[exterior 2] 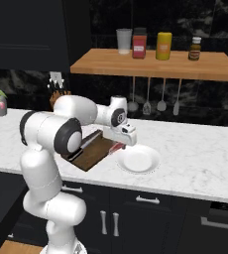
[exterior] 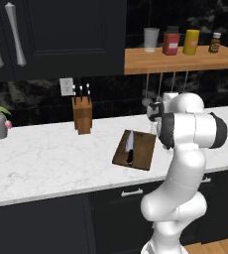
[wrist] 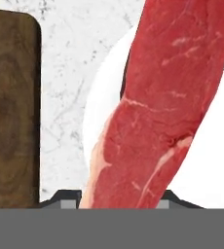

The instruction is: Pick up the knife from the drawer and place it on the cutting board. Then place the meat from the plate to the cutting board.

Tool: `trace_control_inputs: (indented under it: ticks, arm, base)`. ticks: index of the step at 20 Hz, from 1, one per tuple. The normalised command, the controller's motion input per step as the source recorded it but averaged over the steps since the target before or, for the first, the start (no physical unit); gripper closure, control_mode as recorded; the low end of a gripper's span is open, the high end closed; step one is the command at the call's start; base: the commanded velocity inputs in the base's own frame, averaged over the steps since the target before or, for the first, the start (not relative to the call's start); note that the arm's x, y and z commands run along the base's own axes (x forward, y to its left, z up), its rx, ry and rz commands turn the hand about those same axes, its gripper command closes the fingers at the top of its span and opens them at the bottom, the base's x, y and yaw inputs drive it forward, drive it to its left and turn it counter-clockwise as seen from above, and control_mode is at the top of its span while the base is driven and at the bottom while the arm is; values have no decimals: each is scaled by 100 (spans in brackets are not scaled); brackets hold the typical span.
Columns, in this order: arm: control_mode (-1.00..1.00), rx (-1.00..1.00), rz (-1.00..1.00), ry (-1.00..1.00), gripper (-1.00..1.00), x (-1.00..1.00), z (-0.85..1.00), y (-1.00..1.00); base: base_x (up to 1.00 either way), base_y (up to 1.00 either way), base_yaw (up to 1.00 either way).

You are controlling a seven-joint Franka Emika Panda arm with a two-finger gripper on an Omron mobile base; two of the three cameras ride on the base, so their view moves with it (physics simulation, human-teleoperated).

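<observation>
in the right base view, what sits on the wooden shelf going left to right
white cup → red-labelled jar → yellow canister → small dark bottle, all on the wooden shelf

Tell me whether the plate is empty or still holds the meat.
Empty. In the right base view the plate is bare; the gripper holds the meat just above its edge.

Arm's bent hard at the elbow, forearm reaching out level over the plate, wrist pointing down. The gripper sits just above the plate's near-left rim, jaws clamped on the meat.
</observation>
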Motion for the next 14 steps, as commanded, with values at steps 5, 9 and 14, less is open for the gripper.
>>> trace_control_inputs:
  ticks: [5,9,14]
  arm:
    - [-100,-2,33,9,100,18,-8,99]
    - [-100,0,26,4,100,2,-22,75]
    - [-100,0,15,4,100,1,-22,47]
  base:
    - [0,0,0]
    - [0,0,0]
    - [0,0,0]
